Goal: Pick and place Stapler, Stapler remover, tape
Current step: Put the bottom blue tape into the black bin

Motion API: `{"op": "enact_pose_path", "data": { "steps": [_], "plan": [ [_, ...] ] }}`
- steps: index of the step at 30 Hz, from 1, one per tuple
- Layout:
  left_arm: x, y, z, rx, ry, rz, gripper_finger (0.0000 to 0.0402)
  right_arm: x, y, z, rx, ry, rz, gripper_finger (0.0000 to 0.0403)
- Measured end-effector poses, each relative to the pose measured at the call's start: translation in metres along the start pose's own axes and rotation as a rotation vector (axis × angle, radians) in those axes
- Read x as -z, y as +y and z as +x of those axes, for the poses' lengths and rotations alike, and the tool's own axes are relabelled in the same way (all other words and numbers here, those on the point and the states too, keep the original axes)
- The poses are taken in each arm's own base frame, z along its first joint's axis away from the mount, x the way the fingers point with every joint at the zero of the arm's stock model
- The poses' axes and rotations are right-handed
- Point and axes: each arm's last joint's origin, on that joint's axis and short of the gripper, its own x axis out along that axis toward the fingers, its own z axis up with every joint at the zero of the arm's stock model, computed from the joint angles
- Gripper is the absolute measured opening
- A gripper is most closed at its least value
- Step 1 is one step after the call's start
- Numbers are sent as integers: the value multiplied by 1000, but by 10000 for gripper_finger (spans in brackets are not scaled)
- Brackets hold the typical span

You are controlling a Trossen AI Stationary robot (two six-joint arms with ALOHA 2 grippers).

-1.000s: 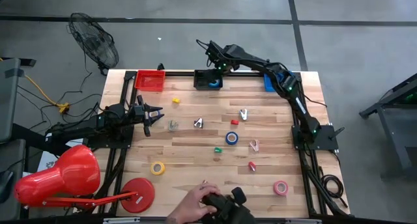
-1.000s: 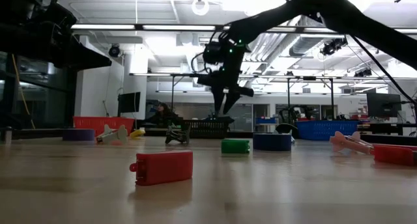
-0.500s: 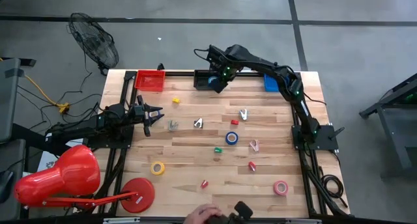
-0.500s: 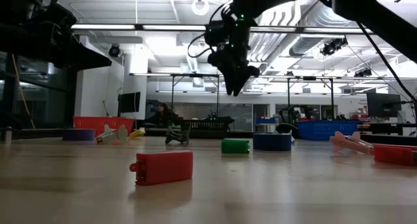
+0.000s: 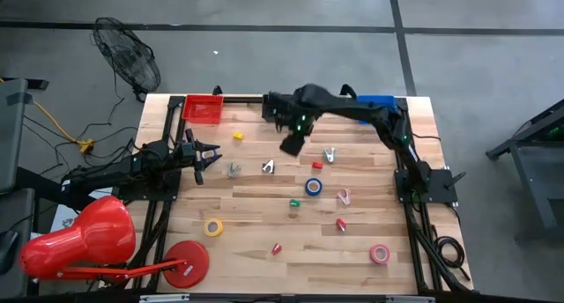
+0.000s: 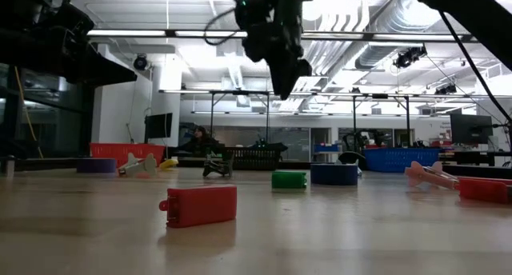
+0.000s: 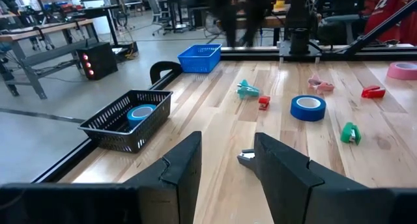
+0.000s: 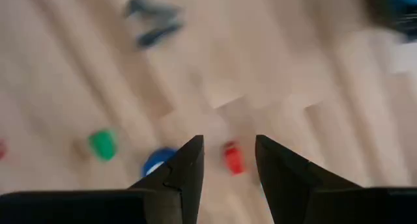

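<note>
My right gripper (image 5: 293, 144) (image 6: 284, 77) (image 8: 228, 146) hangs open and empty high over the table's middle, left of a grey staple remover (image 5: 330, 154). Below it in the right wrist view lie a blue tape roll (image 8: 156, 162), a red stapler (image 8: 232, 157) and a green stapler (image 8: 102, 144). The blue tape roll (image 5: 314, 187), a yellow one (image 5: 213, 226) and a pink one (image 5: 380, 254) lie flat on the wood. Another blue roll (image 7: 140, 112) sits in the black bin (image 7: 124, 120). My left gripper (image 5: 207, 153) (image 7: 228, 142) waits open at the left edge.
A red bin (image 5: 204, 108), the black bin (image 5: 280, 109) and a blue bin (image 5: 374, 105) stand along the far edge. Small staplers (image 5: 340, 225) (image 5: 277, 248) (image 5: 238, 136) and staple removers (image 5: 268, 166) (image 5: 233, 169) (image 5: 344, 196) are scattered about. A red lamp base (image 5: 187, 261) sits at the near left corner.
My right gripper has swung from above the black bin at the far edge toward the table's middle, rising as it went. A person's hand at the near edge has left a small red stapler on the wood and drawn back out of view.
</note>
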Motion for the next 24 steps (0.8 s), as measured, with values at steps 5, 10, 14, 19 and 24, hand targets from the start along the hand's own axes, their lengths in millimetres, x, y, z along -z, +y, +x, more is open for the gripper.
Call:
{"op": "enact_pose_path", "data": {
  "steps": [5, 10, 14, 19, 24],
  "plan": [
    [0, 0, 0, 0, 0, 0, 138, 19, 53, 6, -68, 75, -120, 129],
    [0, 0, 0, 0, 0, 0, 138, 42, 90, 30, -92, 93, -145, 130],
    [0, 0, 0, -1, 0, -1, 138, 63, 102, 50, -60, 31, -93, 129],
    [0, 0, 0, -1, 0, -1, 138, 94, 98, 65, -61, 12, -15, 130],
    [0, 0, 0, -2, 0, -1, 138, 113, 86, 84, -17, 2, 48, 129]
  ]
}}
